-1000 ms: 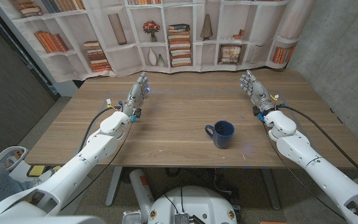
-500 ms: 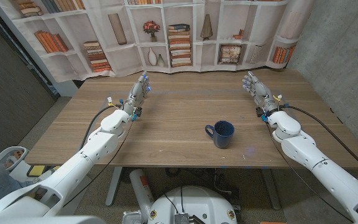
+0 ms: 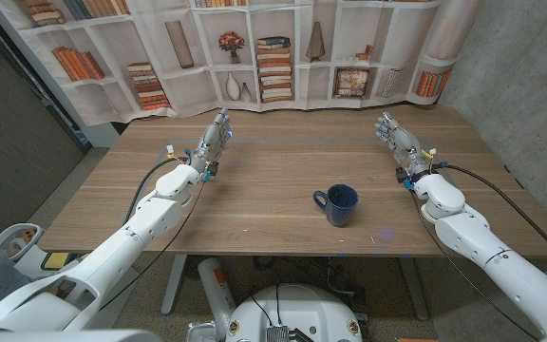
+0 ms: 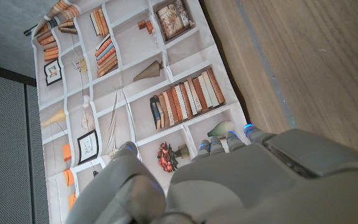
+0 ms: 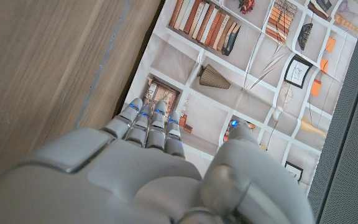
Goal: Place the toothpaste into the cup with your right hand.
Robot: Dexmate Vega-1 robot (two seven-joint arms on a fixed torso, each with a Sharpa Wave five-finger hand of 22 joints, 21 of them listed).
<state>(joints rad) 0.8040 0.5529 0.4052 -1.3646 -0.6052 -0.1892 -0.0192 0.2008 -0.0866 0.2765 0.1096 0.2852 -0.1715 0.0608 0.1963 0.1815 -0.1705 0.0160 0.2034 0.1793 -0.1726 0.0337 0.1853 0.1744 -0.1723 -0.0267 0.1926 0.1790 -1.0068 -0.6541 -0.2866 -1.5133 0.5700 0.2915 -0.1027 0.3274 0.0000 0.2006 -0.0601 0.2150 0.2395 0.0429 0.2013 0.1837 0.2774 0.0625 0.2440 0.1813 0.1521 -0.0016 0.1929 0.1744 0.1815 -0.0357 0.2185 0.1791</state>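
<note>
Though no toothpaste can be seen on the surface [image 3: 254, 204], the blue cup [image 3: 340, 203] sits lower centre, left of the right hand [image 3: 397, 140], fingers apart, empty; left hand [image 3: 215, 136] likewise.

No readable text, label, brand, number or sign appears anywhere in the frames. The book spines printed on the bookshelf backdrop [image 3: 254, 47], across the top of the head view, carry no lettering that can be made out, and the framed pictures on it are too small to read. The dark blue cup [image 3: 340, 204], right of centre on the wooden table [image 3: 254, 190], bears no visible marking.
</note>
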